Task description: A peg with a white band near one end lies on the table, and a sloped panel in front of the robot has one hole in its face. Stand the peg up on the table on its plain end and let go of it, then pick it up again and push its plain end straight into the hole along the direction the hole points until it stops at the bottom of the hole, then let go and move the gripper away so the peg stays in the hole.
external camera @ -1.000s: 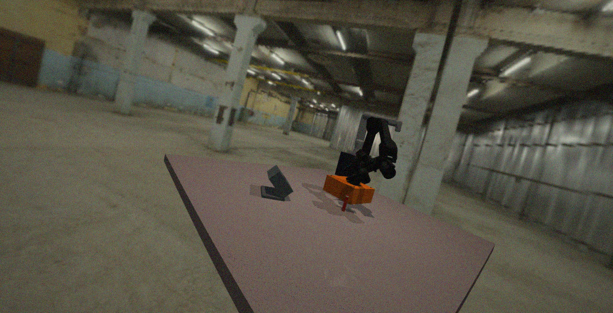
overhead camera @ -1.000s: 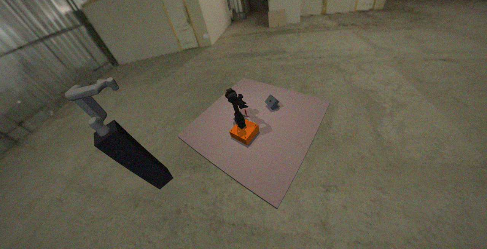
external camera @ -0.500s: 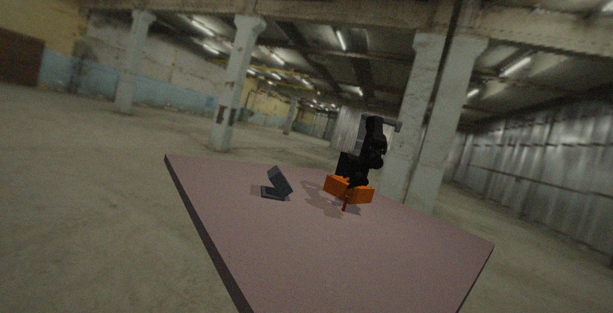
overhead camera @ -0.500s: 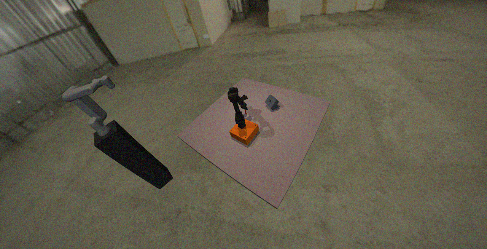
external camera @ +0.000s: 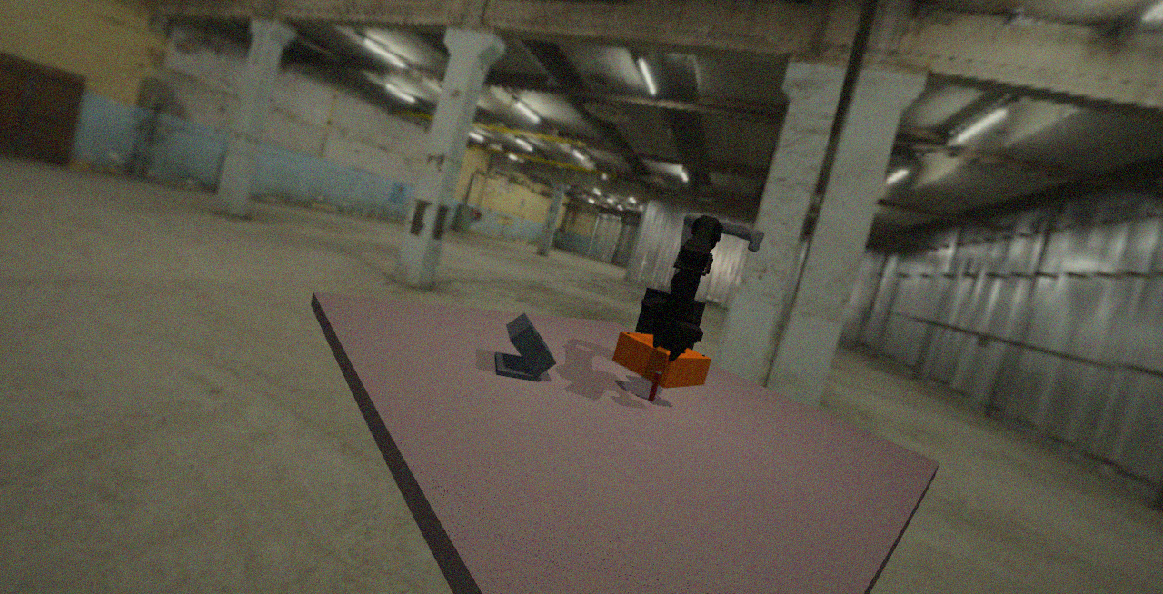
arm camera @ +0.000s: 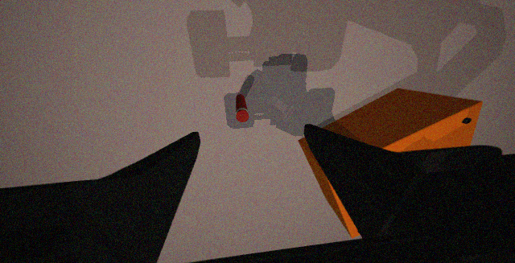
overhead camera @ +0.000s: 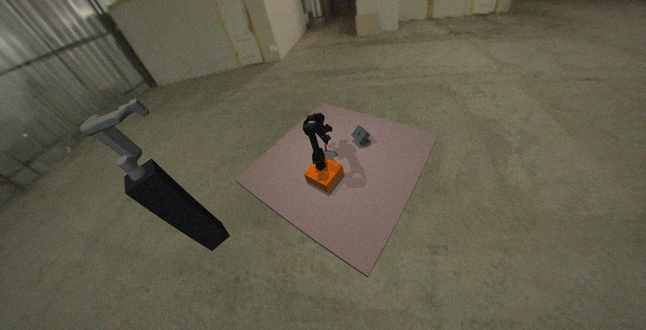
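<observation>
Panel [overhead camera: 361,135] [external camera: 530,344] stands apart from 1 upright red peg [overhead camera: 325,148] [external camera: 653,386] [arm camera: 241,109]; end effector [overhead camera: 328,133] [external camera: 676,352] [arm camera: 253,132] points downward, spread wide, grasping nothing.

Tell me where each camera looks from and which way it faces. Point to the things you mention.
Top: high up, angled down at the pink table [overhead camera: 383,201] [external camera: 651,460] [arm camera: 100,94]; shows the whole arm.
Exterior: low, past the table's edge, facing the arm; the gripper [overhead camera: 328,135] [external camera: 671,356] [arm camera: 253,132] looks dark against it.
Wrist: on the arm, facing down; both fingers show.
Top and exterior share the sloped panel [overhead camera: 360,134] [external camera: 530,344].
</observation>
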Controlling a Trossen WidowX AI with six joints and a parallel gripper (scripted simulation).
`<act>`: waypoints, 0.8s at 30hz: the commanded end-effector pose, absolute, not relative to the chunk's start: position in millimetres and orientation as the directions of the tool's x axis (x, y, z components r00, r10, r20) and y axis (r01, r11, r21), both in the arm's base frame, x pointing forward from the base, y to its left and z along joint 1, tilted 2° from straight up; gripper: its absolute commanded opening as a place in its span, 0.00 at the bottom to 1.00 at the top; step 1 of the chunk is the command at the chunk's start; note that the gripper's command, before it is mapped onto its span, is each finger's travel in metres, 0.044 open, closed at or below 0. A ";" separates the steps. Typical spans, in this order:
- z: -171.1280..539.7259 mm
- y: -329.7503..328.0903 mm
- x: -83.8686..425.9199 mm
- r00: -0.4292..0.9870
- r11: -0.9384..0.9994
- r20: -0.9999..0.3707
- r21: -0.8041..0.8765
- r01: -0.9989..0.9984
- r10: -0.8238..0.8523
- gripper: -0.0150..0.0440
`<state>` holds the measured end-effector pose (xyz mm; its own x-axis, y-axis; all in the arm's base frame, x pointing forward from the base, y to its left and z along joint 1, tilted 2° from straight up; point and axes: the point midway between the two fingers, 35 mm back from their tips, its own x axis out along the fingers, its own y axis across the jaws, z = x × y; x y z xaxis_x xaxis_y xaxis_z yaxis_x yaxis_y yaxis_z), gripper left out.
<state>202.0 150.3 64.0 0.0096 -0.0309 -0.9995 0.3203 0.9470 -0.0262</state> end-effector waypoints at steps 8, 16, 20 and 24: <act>66.6 155.2 205.3 -0.006 0.954 -1.000 0.026 0.299 0.030 1.00; 53.0 155.7 205.3 -0.006 0.985 -1.000 0.028 0.171 0.030 1.00; 46.9 155.8 205.1 -0.006 0.993 -1.000 0.029 0.113 0.030 1.00; 46.9 155.8 205.1 -0.006 0.993 -1.000 0.029 0.113 0.030 1.00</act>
